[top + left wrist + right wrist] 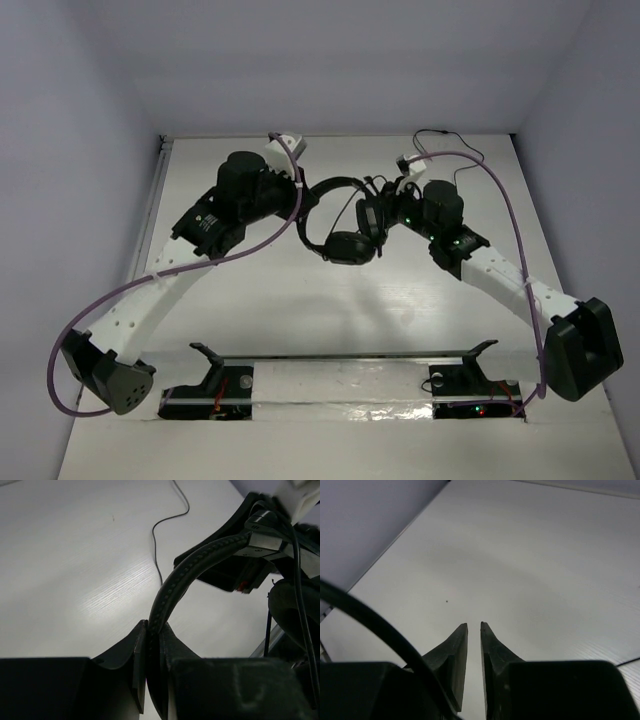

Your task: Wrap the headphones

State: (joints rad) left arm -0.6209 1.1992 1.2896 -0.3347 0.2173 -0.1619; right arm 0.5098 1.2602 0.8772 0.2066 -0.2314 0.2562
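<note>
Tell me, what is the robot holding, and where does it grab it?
The left pincer grips the headphones by the headband. The right pincer, slightly open, holds nothing.

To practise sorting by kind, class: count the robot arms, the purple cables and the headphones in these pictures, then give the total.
Robot arms: 2
Purple cables: 2
Headphones: 1
Total: 5
</note>
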